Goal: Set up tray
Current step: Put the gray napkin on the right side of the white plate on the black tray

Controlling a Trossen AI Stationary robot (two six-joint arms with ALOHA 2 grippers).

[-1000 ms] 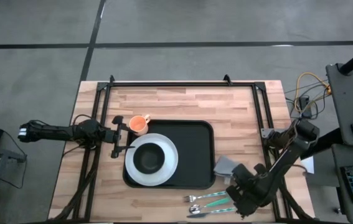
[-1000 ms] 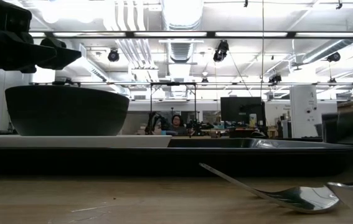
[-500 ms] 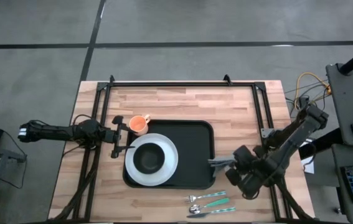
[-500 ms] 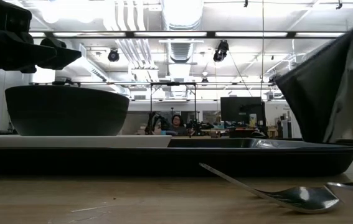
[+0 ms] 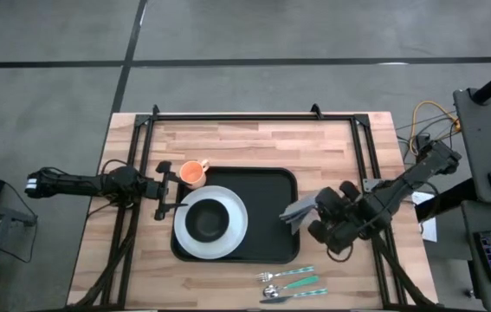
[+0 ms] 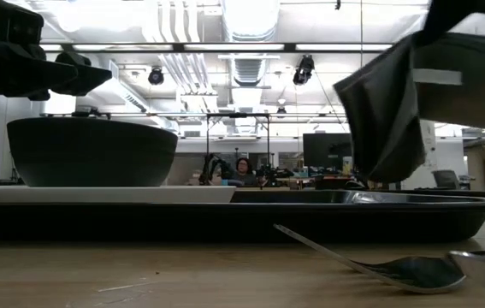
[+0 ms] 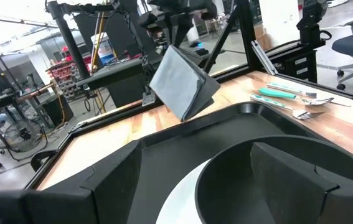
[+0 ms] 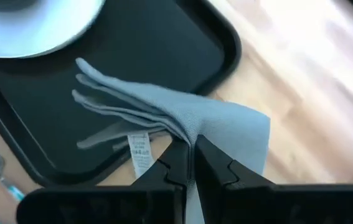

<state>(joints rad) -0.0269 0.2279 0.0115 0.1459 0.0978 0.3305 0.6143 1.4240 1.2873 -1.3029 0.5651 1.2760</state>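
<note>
The black tray (image 5: 271, 195) lies mid-table and carries a white plate (image 5: 235, 217) with a dark bowl (image 5: 208, 222) on it. My right gripper (image 5: 319, 213) hovers over the tray's right rim, shut on a folded grey napkin (image 5: 300, 210). The napkin also shows in the low view (image 6: 392, 98) and in the left wrist view (image 7: 182, 87). My left gripper (image 5: 165, 191) waits, open, at the tray's left rim, beside an orange cup (image 5: 193, 173) that stands in the tray's far left corner. My right gripper (image 8: 192, 163) pinches the napkin between its two fingers at a folded edge (image 8: 187, 138), coming from above and slanting down. Several layers fan out from the pinch. The napkin hangs below the fingers, lifted clear above the tray's right rim, with its label (image 8: 139, 152) showing.
A fork (image 5: 290, 274) and a spoon (image 5: 293, 290) with teal handles lie on the wood near the table's near edge, right of centre. A black frame (image 5: 228, 115) runs along the far and side edges. Bare wood lies between the tray and the far rail.
My right gripper has risen from beside the cutlery and moved toward the far edge and a little left, toward the tray. The napkin, which lay on the table right of the tray, has been lifted clear and now hangs over the tray's right rim.
</note>
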